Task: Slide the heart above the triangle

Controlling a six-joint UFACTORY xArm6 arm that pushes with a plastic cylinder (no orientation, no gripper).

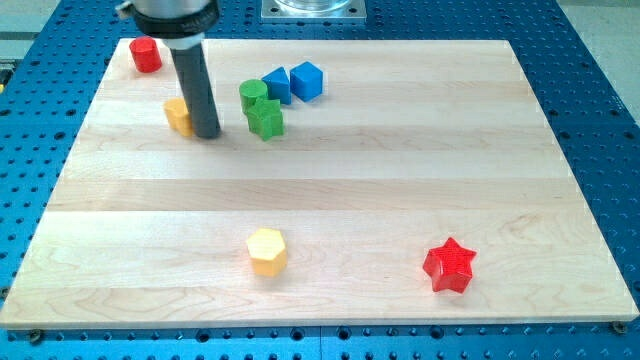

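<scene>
A yellow block [179,115], likely the heart, lies at the board's upper left, partly hidden by my rod. My tip [207,133] rests on the board right against this block's right side. The blue triangle [275,85] lies further right and a little higher, next to a blue cube [307,80]. A green cylinder [253,95] and a green star [266,120] sit between my tip and the blue triangle.
A red block [146,54] sits at the board's top left corner. A yellow hexagon [267,250] lies at bottom centre and a red star [448,266] at bottom right. The wooden board [400,180] lies on a blue perforated table.
</scene>
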